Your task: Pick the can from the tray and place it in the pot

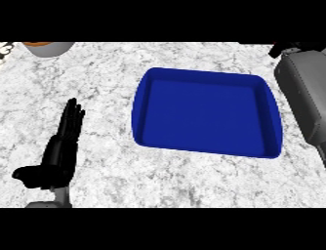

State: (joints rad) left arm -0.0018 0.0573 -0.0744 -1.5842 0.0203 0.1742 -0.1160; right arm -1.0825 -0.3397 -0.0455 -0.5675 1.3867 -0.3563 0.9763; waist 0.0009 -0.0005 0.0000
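Searching the blue tray [205, 114] for the can and finding none: showing only a bare, smooth floor inside a shallow raised rim with rounded corners. Not spotting the can anywhere on the speckled white-and-grey stone counter [123, 180] either, so possibly sitting hidden at the right hand [290, 49], though not telling from here. Glimpsing just a dark sliver of that hand at the upper right, past the long grey forearm [310, 97] running along the tray's right side; not seeing whether spread or closed. Resting the left hand [61, 146] at the lower left, black fingers straight and pressed together, pointing away, holding nothing. Placing the pot [47, 48], grey-walled with an orange inside, at the far upper left, cut by the edge: lying well across the tray from the right hand, likely demanding a long leftward carry.
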